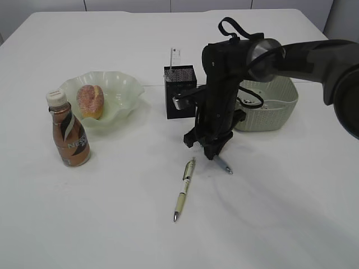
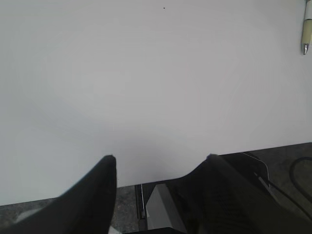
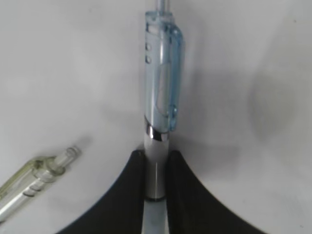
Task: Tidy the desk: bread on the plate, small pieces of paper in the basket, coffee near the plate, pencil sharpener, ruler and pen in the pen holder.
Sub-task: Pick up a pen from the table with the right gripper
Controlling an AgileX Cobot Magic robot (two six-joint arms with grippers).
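My right gripper [image 1: 215, 147] [image 3: 155, 155] is shut on a silver pen with a clear blue clip [image 3: 161, 73], whose end [image 1: 224, 166] pokes out low over the desk [image 1: 280, 213]. A second, cream-and-green pen [image 1: 184, 190] [image 3: 34, 178] [image 2: 306, 29] lies loose on the desk just to the left. The bread [image 1: 90, 101] sits in the wavy green plate [image 1: 120, 84], and the coffee [image 1: 68, 131] stands in front of it. The ruler [image 1: 174, 58] sticks up from the black pen holder [image 1: 179, 92]. My left gripper [image 2: 161, 157] hangs open and empty at the desk's near edge. No pencil sharpener is in view, but white paper pieces show inside the basket.
The perforated green basket [image 1: 272, 106] stands right of the pen holder, partly behind my right arm. Past the desk's near edge in the left wrist view there is a dark frame and grey floor [image 2: 287, 161].
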